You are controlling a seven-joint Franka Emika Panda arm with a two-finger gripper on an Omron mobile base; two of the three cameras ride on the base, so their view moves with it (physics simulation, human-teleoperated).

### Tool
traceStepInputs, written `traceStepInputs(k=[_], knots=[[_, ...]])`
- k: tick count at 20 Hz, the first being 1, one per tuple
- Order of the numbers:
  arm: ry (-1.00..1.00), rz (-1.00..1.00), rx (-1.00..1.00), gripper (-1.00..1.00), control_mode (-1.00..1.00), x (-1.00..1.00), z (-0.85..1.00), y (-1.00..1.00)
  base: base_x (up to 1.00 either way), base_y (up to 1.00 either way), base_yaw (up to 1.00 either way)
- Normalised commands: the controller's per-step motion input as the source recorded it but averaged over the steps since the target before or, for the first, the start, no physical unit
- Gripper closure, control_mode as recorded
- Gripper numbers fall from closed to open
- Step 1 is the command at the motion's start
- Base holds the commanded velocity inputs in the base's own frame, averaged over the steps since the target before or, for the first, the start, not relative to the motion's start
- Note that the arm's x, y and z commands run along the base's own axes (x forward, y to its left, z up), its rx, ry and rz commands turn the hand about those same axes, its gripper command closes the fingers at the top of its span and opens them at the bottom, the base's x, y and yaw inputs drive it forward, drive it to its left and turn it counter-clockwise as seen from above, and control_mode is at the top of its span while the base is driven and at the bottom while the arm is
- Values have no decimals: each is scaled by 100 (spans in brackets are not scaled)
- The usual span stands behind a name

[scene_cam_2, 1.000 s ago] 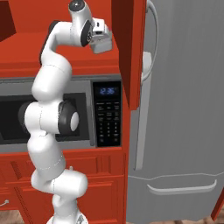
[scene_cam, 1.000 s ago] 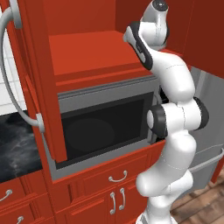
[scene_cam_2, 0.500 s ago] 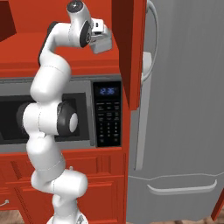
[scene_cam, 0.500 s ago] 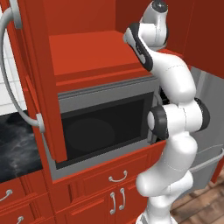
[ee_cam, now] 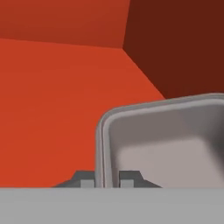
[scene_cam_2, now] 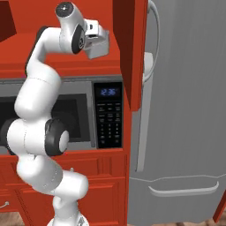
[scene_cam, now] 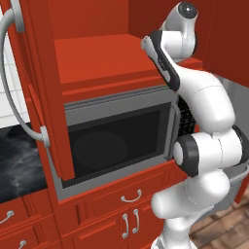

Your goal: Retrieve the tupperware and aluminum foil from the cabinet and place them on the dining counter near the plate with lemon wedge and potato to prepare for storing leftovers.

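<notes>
Grey tub: the tupperware (ee_cam: 166, 144) is held in the gripper and moving with the hand, away from the back corner where the shelf meets the darker side wall; in the hand view its pale rim and shallow basin lie right in front of the fingers.
Gripper: the gripper (ee_cam: 107, 178) has its two dark tips drawn close together, one on each side of the tub's near wall, so it looks pinched on that wall just below the rim.
Arm: in the right base view the hand (scene_cam_2: 95, 39) reaches into the open shelf above the microwave (scene_cam_2: 66, 114), with the cabinet door (scene_cam_2: 130, 48) swung out beside it.
Step in hand: judged as drawing the gripped tub back out of the shelf.
How to do it well: keep the base clear of the shelf floor and draw straight back along the line of reach; a thin wall held at one edge may let the tub sag or twist, so the wrist should stay level and the move slow.
Watch for: the open door edge and the shelf lip on the way out; either could knock the tub loose.
Foil: cannot tell where it lies from these views.
</notes>
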Motion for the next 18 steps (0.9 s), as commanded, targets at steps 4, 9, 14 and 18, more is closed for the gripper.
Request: traceStepInputs(k=[4, 9, 14, 18], knots=[[14, -2, 3, 100, -100, -100, 15, 0, 0, 0, 0], [19, -2, 7, 100, -100, -100, -1, 4, 0, 0, 0], [23, 0, 3, 100, -100, -100, -40, 1, 0, 0, 0], [22, 0, 0, 100, -100, -100, -70, 3, 0, 0, 0]])
